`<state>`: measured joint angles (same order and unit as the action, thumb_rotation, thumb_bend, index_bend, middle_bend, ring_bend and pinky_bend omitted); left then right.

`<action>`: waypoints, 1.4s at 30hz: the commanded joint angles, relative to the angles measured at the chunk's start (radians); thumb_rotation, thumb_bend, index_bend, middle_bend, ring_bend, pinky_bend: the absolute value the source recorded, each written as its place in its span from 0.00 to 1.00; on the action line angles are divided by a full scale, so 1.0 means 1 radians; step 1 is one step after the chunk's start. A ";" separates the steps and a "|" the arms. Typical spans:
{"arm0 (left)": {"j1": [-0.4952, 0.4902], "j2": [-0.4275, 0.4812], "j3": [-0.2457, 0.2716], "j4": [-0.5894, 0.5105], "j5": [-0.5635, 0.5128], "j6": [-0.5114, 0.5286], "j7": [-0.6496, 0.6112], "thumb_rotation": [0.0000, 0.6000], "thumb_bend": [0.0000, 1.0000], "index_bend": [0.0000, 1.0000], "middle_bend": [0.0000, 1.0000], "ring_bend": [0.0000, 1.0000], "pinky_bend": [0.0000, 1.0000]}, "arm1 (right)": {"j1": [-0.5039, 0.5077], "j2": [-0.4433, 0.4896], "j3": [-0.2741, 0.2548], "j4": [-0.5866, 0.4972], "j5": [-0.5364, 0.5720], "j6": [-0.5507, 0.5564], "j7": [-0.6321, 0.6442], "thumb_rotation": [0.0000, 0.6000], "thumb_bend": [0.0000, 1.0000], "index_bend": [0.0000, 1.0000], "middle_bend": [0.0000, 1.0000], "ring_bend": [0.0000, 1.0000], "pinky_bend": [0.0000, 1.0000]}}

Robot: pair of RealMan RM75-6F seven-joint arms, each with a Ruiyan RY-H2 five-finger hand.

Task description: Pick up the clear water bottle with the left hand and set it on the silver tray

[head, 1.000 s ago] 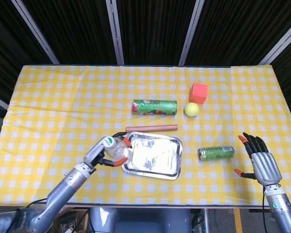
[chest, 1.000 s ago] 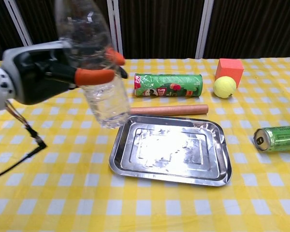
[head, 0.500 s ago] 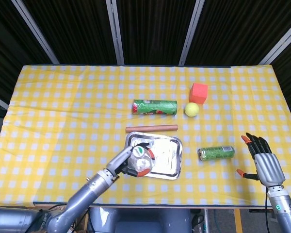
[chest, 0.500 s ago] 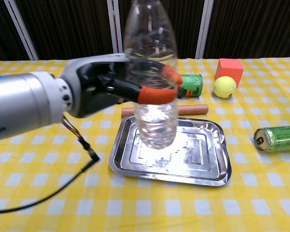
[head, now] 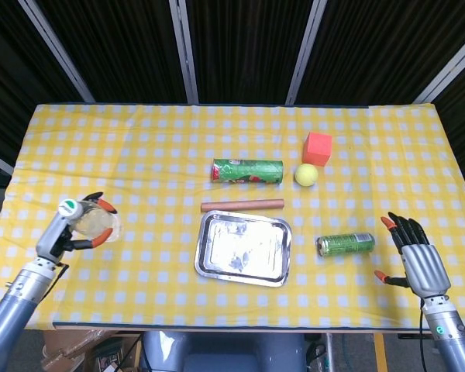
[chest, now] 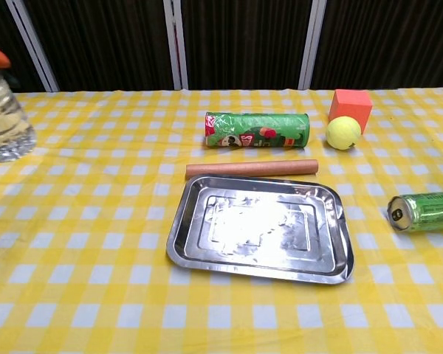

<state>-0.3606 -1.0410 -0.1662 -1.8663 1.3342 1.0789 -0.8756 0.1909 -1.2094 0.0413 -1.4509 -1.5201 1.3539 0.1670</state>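
Now left hand (head: 71,229) fingers (head: 101,239) clasping clear water bottle (head: 89,223), upright, cap upward, right hand (head: 418,260) fingers spread

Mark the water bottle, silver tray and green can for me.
clear water bottle (head: 93,224), head view, on its clear body below the cap.
silver tray (chest: 179,237), chest view, on its left rim.
green can (chest: 430,210), chest view, on its side wall.

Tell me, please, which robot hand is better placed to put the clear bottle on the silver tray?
The left robot hand. It already holds the clear water bottle, far to the left of the empty silver tray. The right robot hand is open and holds nothing, beyond the green can.
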 commanded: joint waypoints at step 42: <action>-0.431 -0.900 -0.161 0.376 -0.444 -0.195 0.621 1.00 0.46 0.63 0.57 0.08 0.02 | 0.006 0.014 0.011 0.040 0.026 -0.025 0.096 1.00 0.05 0.01 0.00 0.00 0.00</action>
<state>-0.7977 -1.9337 -0.3342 -1.5065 0.8699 0.8842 -0.2471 0.1966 -1.1949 0.0522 -1.4112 -1.4946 1.3293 0.2632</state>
